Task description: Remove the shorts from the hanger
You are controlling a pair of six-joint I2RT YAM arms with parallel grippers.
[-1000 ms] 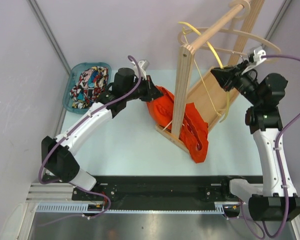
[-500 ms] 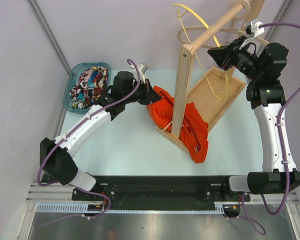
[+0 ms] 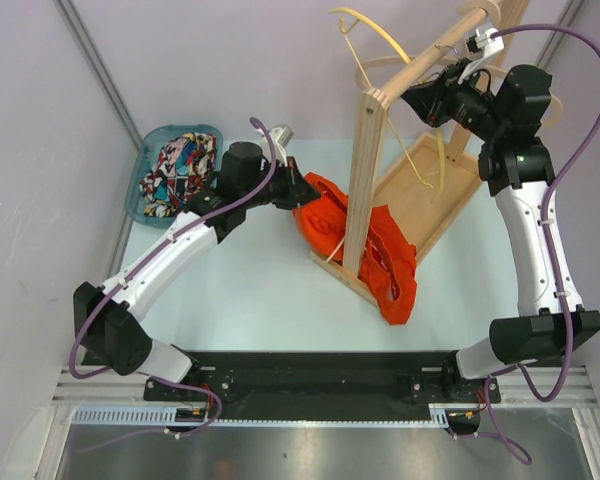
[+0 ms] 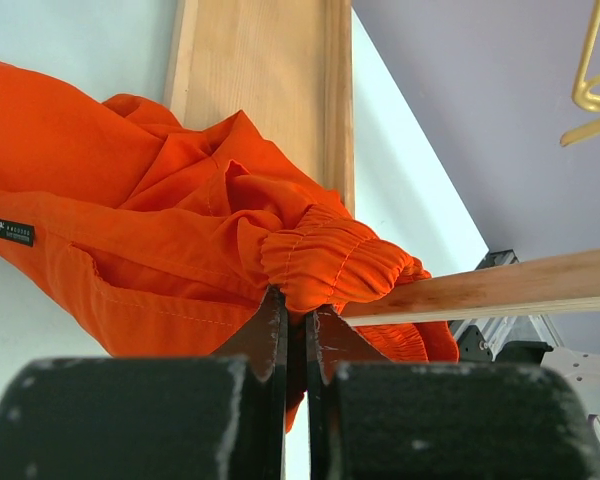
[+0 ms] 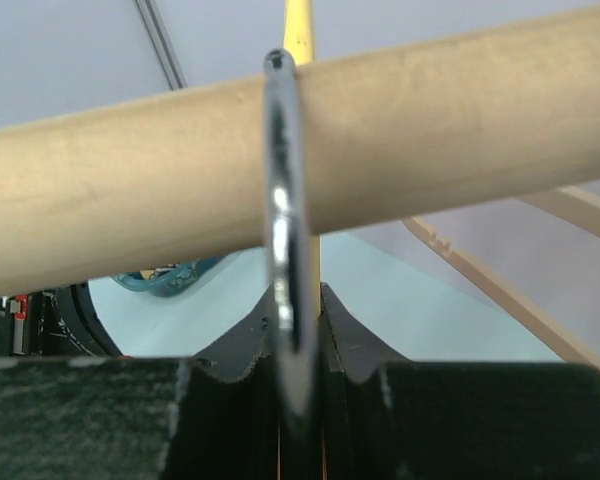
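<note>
The plain orange shorts [image 3: 385, 250] lie crumpled on the table around the foot of the wooden rack's post [image 3: 364, 180], off the hanger. My left gripper [image 3: 302, 190] is shut on their elastic waistband [image 4: 330, 262], its tips [image 4: 295, 315] pinching the fabric. The yellow hanger [image 3: 372, 22] is up at the rack's top rod [image 3: 430, 55], with my right gripper [image 3: 413, 100] shut on it. In the right wrist view its metal hook [image 5: 283, 200] curves over the rod [image 5: 440, 130], and hook and yellow neck sit between the jaws [image 5: 298, 300]. The comic-print shorts [image 3: 178, 168] lie in a teal basket.
The teal basket [image 3: 146, 160] stands at the table's far left. The rack's wooden base tray [image 3: 420, 200] fills the right rear. A bare wooden hanger [image 5: 500, 290] hangs on the rod beside mine. Purple walls close in on both sides.
My right arm has lifted the yellow hanger up and leftward to the top rod. The left arm has stayed near the post, still gripping the orange shorts.
</note>
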